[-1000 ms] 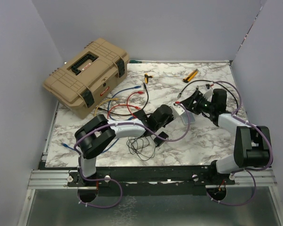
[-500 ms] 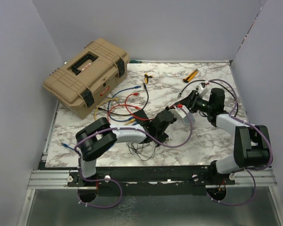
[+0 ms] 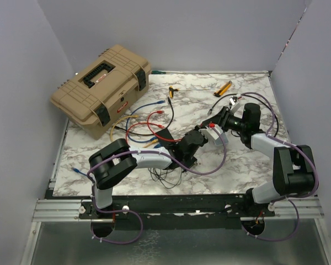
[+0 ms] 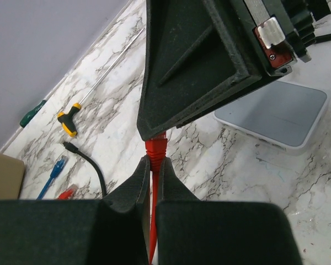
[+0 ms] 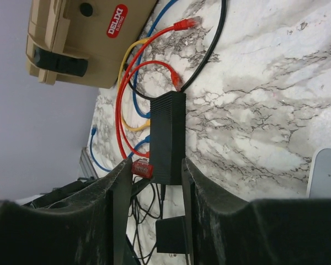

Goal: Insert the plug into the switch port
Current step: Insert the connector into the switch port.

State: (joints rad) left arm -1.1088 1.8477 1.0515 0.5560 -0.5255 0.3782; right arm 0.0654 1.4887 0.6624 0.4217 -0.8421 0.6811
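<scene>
Change: the right gripper (image 3: 217, 122) had swung in from the right to meet the left gripper (image 4: 153, 165), its jaws narrowing as it came.
Left jaws: pressed together on the red cable (image 4: 152, 221) just behind the plug (image 4: 155, 148), which stuck out past the fingertips.
Right jaws: apart, only partly drawn in; the plug sat in the gap, close to one finger, with no grip visible.
Meaning: probably a handover or a steadying hold was being set up; the plug was not yet inserted.
Switch (image 4: 277, 112): flat on the table (image 4: 220, 165), beyond the left jaws and to their right, clear of the plug; its port could not be made out in any view.
Left wrist view alone: much of the switch's top, and the right gripper's dark underside directly over the plug tip; touching or not, unclear.
Right wrist view alone: the gap between the right fingers (image 5: 118, 204), the black adapter (image 5: 168, 138) beyond them, a mere corner of the switch.
Top view alone: both arms converging just over the switch.
</scene>
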